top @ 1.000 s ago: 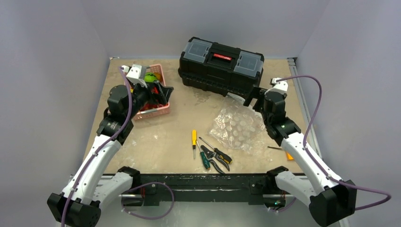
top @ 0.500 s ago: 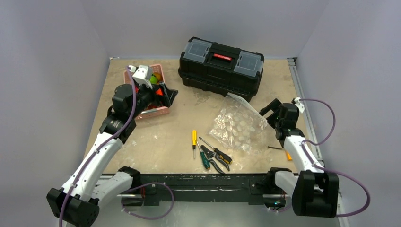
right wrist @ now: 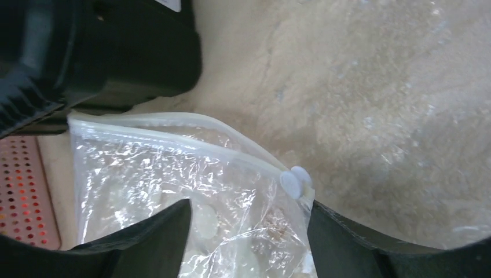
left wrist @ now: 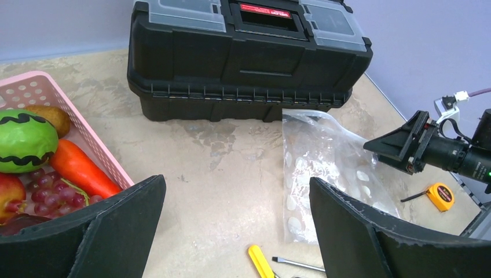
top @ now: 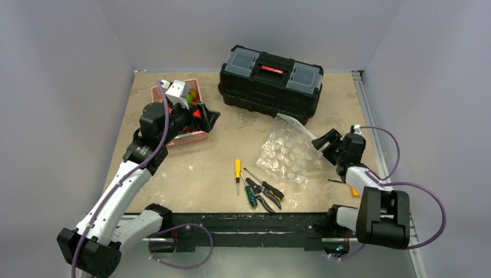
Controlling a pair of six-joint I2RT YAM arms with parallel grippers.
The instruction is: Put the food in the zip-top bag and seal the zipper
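The zip-top bag [top: 288, 155] lay flat on the table [top: 231, 145], at 4 o'clock from its centre. Its zipper [right wrist: 191, 141] edge pointed to 1 o'clock, near the toolbox [top: 270, 81]. Your right gripper [right wrist: 248, 208] sat at the bag's 3 o'clock, jaws apart astride the slider [right wrist: 294, 182] corner; contact unclear. The food [left wrist: 26, 142] lay in the pink basket [left wrist: 87, 136], 10 o'clock from the bag. Your left gripper [left wrist: 236, 185] hovered beside it, jaws wide, holding nothing.

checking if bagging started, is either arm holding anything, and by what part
Nothing is held. The left gripper hangs open and empty. The right gripper, fingers open, flanks the zip-top bag at its zipper end, not closed on it.
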